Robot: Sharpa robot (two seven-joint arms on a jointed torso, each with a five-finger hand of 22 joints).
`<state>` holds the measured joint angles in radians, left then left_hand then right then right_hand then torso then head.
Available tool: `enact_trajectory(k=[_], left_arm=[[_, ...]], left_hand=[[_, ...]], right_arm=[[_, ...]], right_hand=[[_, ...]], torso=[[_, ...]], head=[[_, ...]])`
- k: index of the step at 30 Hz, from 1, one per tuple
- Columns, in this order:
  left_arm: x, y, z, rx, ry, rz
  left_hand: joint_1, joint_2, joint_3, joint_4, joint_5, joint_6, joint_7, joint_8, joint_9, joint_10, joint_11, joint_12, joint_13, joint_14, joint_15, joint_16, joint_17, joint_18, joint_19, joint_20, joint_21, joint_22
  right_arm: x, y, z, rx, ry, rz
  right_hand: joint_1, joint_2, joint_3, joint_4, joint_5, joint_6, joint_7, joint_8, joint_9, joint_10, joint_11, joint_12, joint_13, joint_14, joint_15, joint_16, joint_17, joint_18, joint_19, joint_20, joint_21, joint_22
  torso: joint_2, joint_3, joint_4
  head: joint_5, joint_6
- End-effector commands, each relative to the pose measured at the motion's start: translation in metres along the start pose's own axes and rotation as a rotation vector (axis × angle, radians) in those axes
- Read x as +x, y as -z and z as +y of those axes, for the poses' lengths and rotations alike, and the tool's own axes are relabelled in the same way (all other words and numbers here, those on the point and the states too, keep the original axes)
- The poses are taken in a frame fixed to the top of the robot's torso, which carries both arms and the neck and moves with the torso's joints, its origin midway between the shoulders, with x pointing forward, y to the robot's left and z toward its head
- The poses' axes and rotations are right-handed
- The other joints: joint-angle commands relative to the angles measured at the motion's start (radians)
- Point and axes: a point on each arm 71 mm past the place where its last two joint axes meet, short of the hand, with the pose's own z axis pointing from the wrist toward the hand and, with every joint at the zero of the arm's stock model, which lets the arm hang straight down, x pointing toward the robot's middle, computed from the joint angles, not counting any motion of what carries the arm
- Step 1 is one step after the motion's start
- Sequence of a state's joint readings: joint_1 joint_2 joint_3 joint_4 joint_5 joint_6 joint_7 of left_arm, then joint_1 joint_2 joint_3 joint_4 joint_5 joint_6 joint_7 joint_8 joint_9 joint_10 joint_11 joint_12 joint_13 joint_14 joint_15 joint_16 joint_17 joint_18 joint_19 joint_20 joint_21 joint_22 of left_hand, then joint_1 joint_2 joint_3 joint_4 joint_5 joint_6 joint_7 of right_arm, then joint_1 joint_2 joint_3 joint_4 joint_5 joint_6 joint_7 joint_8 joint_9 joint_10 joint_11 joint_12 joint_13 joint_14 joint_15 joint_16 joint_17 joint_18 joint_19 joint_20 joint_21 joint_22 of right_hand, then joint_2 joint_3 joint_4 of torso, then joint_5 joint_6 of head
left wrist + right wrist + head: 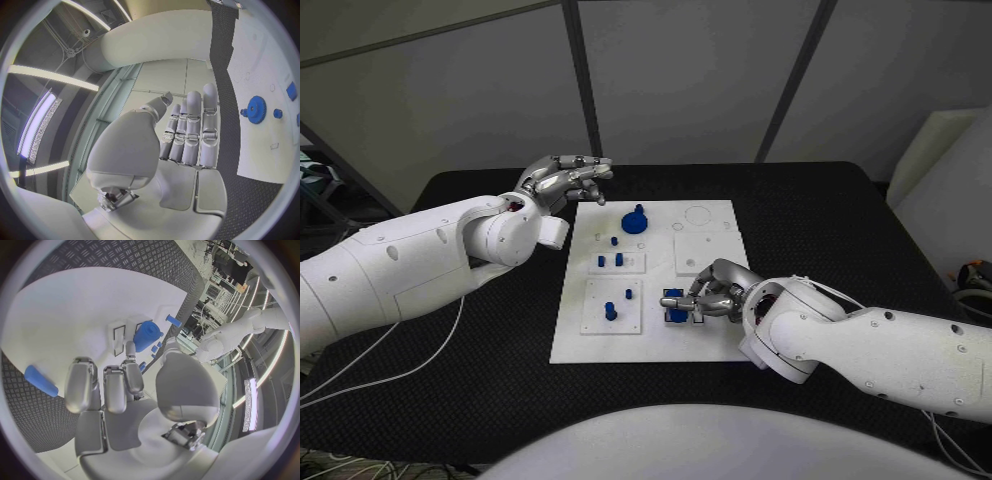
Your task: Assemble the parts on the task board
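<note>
Several blue parts already stand on the board [574, 345], so the task looks partly done, though how many remain I can only guess. Going from the left, the left hand [565, 181] hovers above the desk [473, 400] just beyond the board's far left corner; its fingers are loosely curled and it holds nothing. Near it on the board is a gear [635, 221], which seems to sit flat, with a small peg just behind it. Closer to the robot, short pegs [610, 261] stand in one raised white tile, and taller pegs [612, 311] stand in the tile below it. These pieces look seated.

On the right side of the board the right hand [710, 291] hovers, its fingers bent above a blue block [676, 306]. I judge that it does not touch this block, but the view is partly hidden. The far right of the board shows only a round outline and small holes, so some places may still be unfilled.

The desk is black with a ribbed mat on top. Behind it are grey wall panels with dark posts, and a white panel stands at the right.
</note>
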<state>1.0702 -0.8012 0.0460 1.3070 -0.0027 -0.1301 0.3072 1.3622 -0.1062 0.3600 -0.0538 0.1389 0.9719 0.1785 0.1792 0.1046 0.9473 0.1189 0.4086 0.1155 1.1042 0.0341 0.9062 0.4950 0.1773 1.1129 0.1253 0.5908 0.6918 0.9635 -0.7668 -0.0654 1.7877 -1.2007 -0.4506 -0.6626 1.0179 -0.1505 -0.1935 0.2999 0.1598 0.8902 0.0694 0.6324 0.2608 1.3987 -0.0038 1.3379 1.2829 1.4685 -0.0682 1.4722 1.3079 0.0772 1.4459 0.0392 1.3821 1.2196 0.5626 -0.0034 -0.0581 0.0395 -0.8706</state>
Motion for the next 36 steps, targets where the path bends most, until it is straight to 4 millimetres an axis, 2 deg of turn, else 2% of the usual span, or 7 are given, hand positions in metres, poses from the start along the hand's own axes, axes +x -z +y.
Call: enact_trajectory(k=[1,4,7,10,17,22,36], left_arm=[[0.001,0.000,-0.001,0.002,0.005,0.014],[0.001,0.000,-0.001,0.002,0.005,0.014],[0.001,0.000,-0.001,0.002,0.005,0.014],[0.001,0.000,-0.001,0.001,0.005,0.014],[-0.001,0.001,0.003,-0.006,0.004,0.009],[-0.002,0.002,0.005,-0.010,0.004,0.008],[-0.002,0.003,0.006,-0.012,0.005,0.007]], left_hand=[[0.001,0.008,-0.005,-0.001,0.005,-0.007,0.001,0.006,-0.002,-0.008,-0.001,0.006,-0.001,-0.007,0.002,0.004,-0.001,0.005,-0.003,0.003,-0.006,-0.002],[0.001,0.008,-0.005,-0.001,0.005,-0.007,0.001,0.006,-0.002,-0.008,-0.001,0.006,-0.001,-0.007,0.002,0.004,-0.001,0.005,-0.003,0.003,-0.006,-0.002],[0.001,0.008,-0.005,-0.001,0.005,-0.007,0.001,0.006,-0.002,-0.008,-0.001,0.006,-0.001,-0.007,0.002,0.004,-0.001,0.005,-0.003,0.003,-0.006,-0.002],[0.001,0.008,-0.005,-0.001,0.005,-0.007,0.001,0.006,-0.002,-0.008,-0.001,0.006,-0.001,-0.007,0.002,0.004,-0.001,0.005,-0.003,0.003,-0.006,-0.002],[0.001,0.008,-0.005,-0.001,0.005,-0.007,0.001,0.006,-0.002,-0.008,-0.001,0.006,-0.001,-0.007,0.002,0.004,-0.001,0.005,-0.003,0.003,-0.006,-0.002],[0.001,0.008,-0.005,-0.001,0.005,-0.007,0.001,0.006,-0.002,-0.008,-0.001,0.006,-0.001,-0.007,0.002,0.004,-0.001,0.005,-0.003,0.003,-0.006,-0.002],[0.001,0.008,-0.006,0.000,0.005,-0.007,0.001,0.006,-0.002,-0.008,-0.001,0.006,-0.001,-0.008,0.002,0.004,-0.002,0.005,-0.003,0.003,-0.006,-0.002]], right_arm=[[-0.002,0.003,0.005,-0.048,0.016,-0.033],[-0.004,0.006,0.006,-0.084,0.021,-0.040],[-0.005,0.010,0.007,-0.123,0.018,-0.044],[-0.007,0.014,0.006,-0.150,0.021,-0.041],[-0.009,0.021,0.000,-0.180,0.051,-0.002],[-0.008,0.021,0.000,-0.188,0.074,0.013],[-0.010,0.007,-0.006,-0.104,0.075,-0.017]], right_hand=[[-0.011,0.010,0.018,-0.002,0.002,-0.003,-0.001,0.008,0.003,-0.003,-0.003,-0.002,0.003,0.068,-0.006,-0.005,0.095,-0.009,0.001,-0.006,-0.003,0.002],[0.057,0.084,0.063,-0.018,0.047,-0.005,-0.003,0.015,0.007,-0.002,-0.004,-0.002,0.004,0.068,-0.008,-0.005,0.096,-0.009,0.002,-0.008,-0.003,0.003],[0.171,0.124,0.099,-0.067,0.081,-0.009,-0.003,0.021,0.009,0.001,-0.006,0.001,0.009,0.069,-0.009,-0.003,0.099,-0.010,0.004,-0.010,0.000,0.009],[0.213,0.120,0.096,-0.094,0.075,-0.013,-0.001,0.023,0.010,0.001,-0.004,0.001,0.011,0.069,-0.008,-0.002,0.100,-0.011,0.005,-0.009,0.001,0.011],[0.235,0.106,0.076,-0.112,0.082,-0.013,0.000,0.026,0.011,0.001,-0.003,0.000,0.010,0.069,-0.007,-0.002,0.100,-0.011,0.006,-0.008,0.002,0.014],[0.292,0.121,0.085,-0.149,0.065,0.000,-0.005,0.036,0.015,0.003,-0.007,0.001,0.013,0.069,-0.010,-0.001,0.103,-0.012,0.006,-0.010,0.003,0.017],[0.296,0.157,0.088,-0.151,0.089,0.031,-0.023,0.066,0.026,0.011,-0.022,0.006,0.021,0.070,-0.021,-0.001,0.103,-0.013,0.011,-0.018,0.008,0.026]], torso=[[-0.001,0.0005,-0.0002],[0.000,-0.0002,-0.0003],[-0.001,-0.0004,-0.0002],[-0.001,0.0007,-0.0016],[-0.001,0.0003,-0.0002],[0.000,-0.0002,-0.0001],[0.002,-0.0006,0.0004]], head=[[0.001,0.001],[0.002,0.001],[0.003,0.002],[0.004,0.004],[0.004,0.005],[0.003,0.004],[0.008,0.000]])
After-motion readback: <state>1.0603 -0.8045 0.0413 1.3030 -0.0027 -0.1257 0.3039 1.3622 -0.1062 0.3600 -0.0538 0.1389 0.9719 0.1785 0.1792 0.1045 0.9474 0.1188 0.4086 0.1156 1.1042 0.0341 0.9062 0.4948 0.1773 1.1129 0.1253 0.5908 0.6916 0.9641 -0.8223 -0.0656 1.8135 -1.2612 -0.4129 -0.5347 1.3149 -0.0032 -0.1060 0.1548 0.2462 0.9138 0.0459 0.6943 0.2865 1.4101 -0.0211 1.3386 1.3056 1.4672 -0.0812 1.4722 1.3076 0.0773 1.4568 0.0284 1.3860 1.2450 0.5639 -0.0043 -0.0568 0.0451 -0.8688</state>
